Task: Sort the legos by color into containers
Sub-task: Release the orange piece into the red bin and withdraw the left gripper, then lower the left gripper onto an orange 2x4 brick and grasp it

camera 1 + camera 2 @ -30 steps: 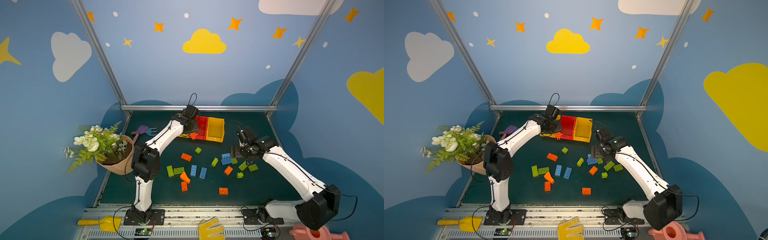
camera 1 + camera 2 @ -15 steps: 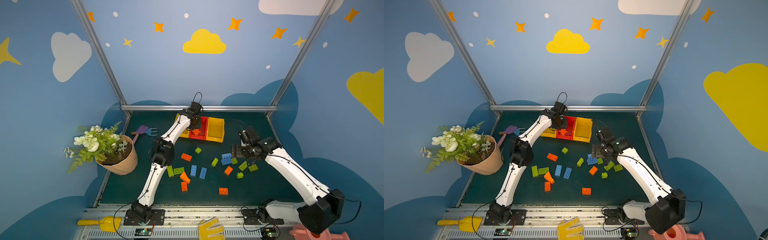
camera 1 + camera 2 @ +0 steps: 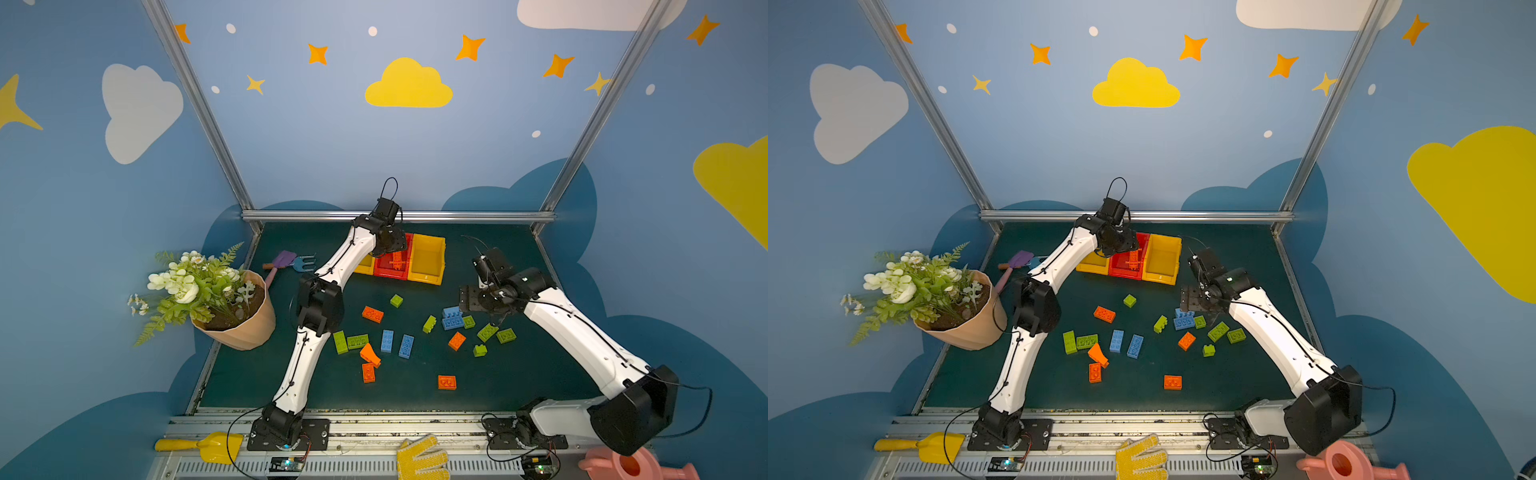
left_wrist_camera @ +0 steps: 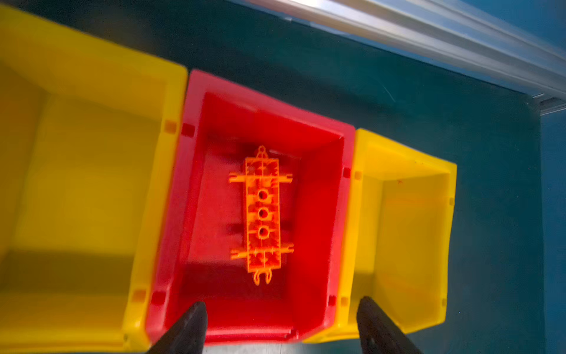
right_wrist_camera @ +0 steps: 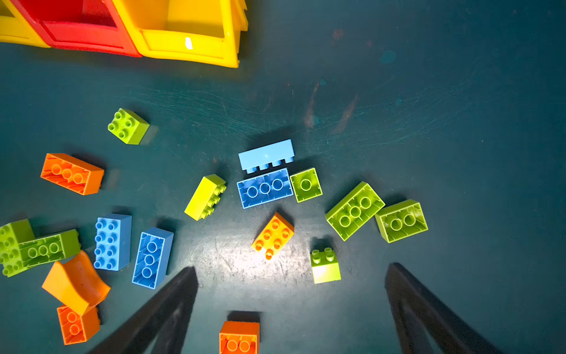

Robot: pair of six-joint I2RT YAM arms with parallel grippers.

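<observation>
Your left gripper (image 4: 281, 302) hangs over the red bin (image 4: 318, 214), the middle 1 of the 3 joined containers (image 3: 426, 277) at the back of the green mat (image 3: 519, 374). Its 2 black fingers stand well apart with nothing between them, so it is open and empty. Directly below it an orange piece (image 4: 262, 214) lies flat on the red bin's floor, hollow underside up and clear of all 4 walls. A yellow bin (image 3: 365, 267) adjoins the red bin on each side. Your right gripper (image 5: 291, 267) is also spread wide and holds nothing. In both top views it sits above the right part of the mat, just behind a pair of light blue bricks (image 5: 265, 188) that lie side by side, 1 on its edge and 1 upside down. Ahead of its fingers, in the right wrist view, an orange brick (image 5: 272, 236) rests studs up with a lime cube (image 5: 325, 265) near it. The remaining legos (image 3: 387, 340) are loose on the mat in front of the containers: you can count 17, namely 5 orange, 4 light blue and 8 lime, well apart from the bins.
</observation>
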